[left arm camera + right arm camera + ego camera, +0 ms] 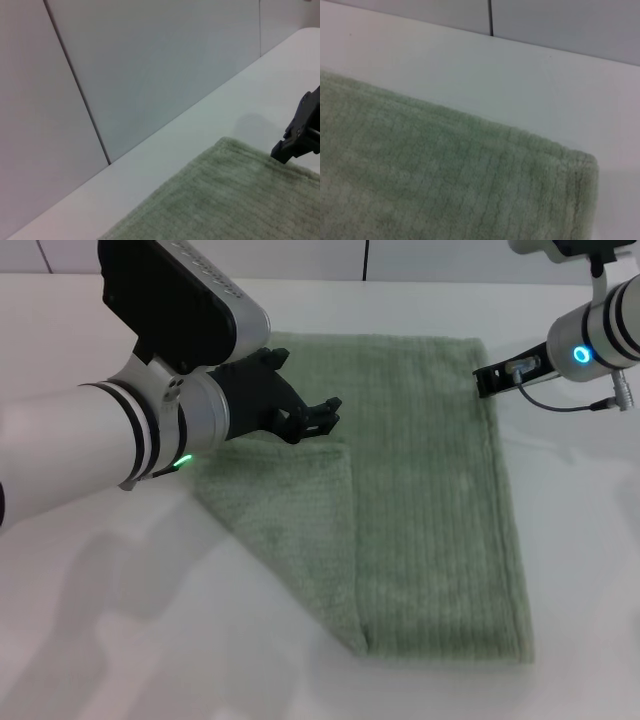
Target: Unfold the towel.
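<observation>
The pale green towel (430, 510) lies flat on the white table (120, 640). A triangular flap (290, 520) on its left side is folded over onto it. My left gripper (328, 412) hovers just above the flap's far corner, open and empty. My right gripper (484, 379) rests at the towel's far right corner, touching its hemmed edge. The left wrist view shows that gripper (300, 135) against the towel's edge (240, 150). The right wrist view shows only the towel's corner (560, 165) lying flat on the table.
A pale panelled wall (150, 65) stands behind the table's far edge. A grey cable (560, 406) hangs from my right wrist beside the towel. Bare table surface (590, 570) lies to the right of the towel and in front of it.
</observation>
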Controlling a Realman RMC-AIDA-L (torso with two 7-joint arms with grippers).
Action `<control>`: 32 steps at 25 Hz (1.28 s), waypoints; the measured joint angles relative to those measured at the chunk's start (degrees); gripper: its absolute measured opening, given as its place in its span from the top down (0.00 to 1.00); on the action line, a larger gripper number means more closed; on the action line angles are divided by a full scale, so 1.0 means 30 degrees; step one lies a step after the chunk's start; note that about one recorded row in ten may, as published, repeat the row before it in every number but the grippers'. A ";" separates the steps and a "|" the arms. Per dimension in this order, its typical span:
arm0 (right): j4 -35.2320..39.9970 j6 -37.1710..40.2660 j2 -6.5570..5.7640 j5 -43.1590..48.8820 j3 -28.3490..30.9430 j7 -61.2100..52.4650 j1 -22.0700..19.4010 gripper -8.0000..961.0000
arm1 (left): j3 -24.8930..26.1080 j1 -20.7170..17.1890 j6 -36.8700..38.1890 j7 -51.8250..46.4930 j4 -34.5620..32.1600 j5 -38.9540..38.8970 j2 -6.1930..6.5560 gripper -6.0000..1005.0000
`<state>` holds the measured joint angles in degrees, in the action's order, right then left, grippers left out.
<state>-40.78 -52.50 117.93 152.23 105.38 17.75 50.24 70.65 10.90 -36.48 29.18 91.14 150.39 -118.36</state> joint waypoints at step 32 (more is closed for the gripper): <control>0.1117 0.0796 0.0064 -0.0032 -0.0117 0.0087 0.0134 0.99 | -0.1030 0.0221 -0.0393 0.0022 0.0061 0.0115 0.0049 0.22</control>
<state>-37.43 -50.12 118.12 152.13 105.03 18.01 50.65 67.56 11.57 -37.66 29.25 91.32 150.74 -118.21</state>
